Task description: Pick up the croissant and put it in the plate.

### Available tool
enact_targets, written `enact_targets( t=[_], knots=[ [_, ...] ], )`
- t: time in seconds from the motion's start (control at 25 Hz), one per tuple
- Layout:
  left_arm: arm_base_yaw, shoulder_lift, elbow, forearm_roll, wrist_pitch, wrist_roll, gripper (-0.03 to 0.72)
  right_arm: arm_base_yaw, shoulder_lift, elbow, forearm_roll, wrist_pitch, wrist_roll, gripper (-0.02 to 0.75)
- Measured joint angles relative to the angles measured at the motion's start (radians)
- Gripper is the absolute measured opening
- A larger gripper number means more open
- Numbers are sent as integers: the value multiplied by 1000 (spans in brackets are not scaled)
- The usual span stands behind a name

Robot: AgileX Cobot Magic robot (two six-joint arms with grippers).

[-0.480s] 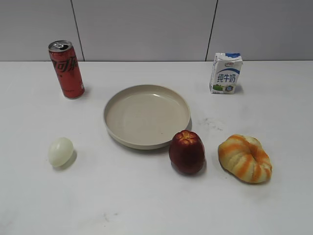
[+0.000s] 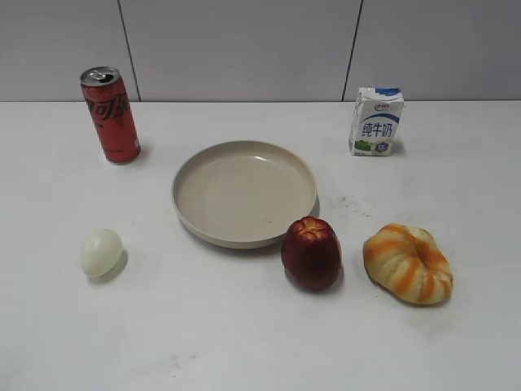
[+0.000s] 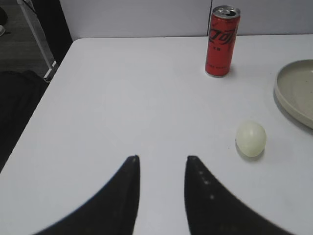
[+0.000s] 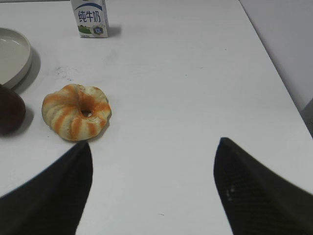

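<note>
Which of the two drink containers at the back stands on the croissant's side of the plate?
The white and blue milk carton; the red soda can stands across the round beige plate from the striped orange-and-cream croissant.

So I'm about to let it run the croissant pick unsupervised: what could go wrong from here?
1. The apple sits between the croissant and the plate, touching or nearly touching the rim; a low carry could knock it.
2. The right claw is open but the croissant lies off to its left, so closing before re-centring may clip or miss it.
3. The roll is rounded and could slip from a shallow grip.
</note>
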State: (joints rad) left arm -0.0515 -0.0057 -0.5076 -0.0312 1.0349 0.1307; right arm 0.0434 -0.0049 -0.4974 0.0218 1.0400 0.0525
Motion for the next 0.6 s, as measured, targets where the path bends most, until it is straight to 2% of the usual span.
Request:
enact_targets(
  t=[0.32,0.6],
  knots=[
    [0,0,0,0,0,0,230,0,52,-15,1,-29,14,585],
    [0,0,0,0,0,0,230,0,286,-26,45,-411,22,585]
  ],
)
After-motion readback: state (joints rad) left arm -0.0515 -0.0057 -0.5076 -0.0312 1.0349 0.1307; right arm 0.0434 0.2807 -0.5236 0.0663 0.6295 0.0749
